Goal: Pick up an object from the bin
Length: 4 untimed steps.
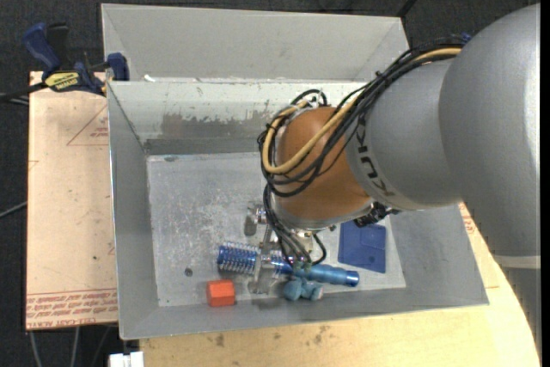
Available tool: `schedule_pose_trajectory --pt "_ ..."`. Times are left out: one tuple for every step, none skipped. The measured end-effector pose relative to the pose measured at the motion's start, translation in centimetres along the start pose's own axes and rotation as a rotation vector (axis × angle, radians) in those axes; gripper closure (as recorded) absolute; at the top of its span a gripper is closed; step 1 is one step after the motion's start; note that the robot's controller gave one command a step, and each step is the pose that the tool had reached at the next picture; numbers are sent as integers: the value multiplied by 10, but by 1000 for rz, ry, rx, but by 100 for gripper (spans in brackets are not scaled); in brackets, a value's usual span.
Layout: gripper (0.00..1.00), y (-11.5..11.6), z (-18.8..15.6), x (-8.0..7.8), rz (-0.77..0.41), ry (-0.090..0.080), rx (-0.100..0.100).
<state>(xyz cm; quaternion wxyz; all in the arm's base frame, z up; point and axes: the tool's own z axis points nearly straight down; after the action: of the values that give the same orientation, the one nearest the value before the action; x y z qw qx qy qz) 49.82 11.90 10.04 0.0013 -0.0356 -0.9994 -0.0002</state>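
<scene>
Camera view: the gripper (268, 260) sits low by the bin's (129, 211) front wall, between a blue ribbed roller (235, 258) and a blue tool (328, 275). Whether it is wide or narrow cannot be told. An orange cube (221, 294) lies near the front-left corner.

The arm (481, 125) is a fat, smooth tube in pale silver-grey. Where it narrows there's a glossy orange-brown cover (314, 172), dome-shaped, kinda like a big egg. Right beside the cover, on the grey shell, you can make out part of some black lettering (371, 157). A bundle of cables (288, 146), some cream-yellow and some black, runs along the grey and loops over the cover's top and left side. Just below the cover is the gripper (268, 258), bare silvery metal with thin black wires.
</scene>
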Motion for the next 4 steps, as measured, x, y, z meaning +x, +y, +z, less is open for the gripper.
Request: schedule_pose_trajectory --pt "0 -16 -13 18 -20 0 1" --pt "0 -8 29 14 -132 -19 -4" --pt "0 -7 29 13 -129 -23 -5" --pt "100 -7 30 14 -130 -18 -5"
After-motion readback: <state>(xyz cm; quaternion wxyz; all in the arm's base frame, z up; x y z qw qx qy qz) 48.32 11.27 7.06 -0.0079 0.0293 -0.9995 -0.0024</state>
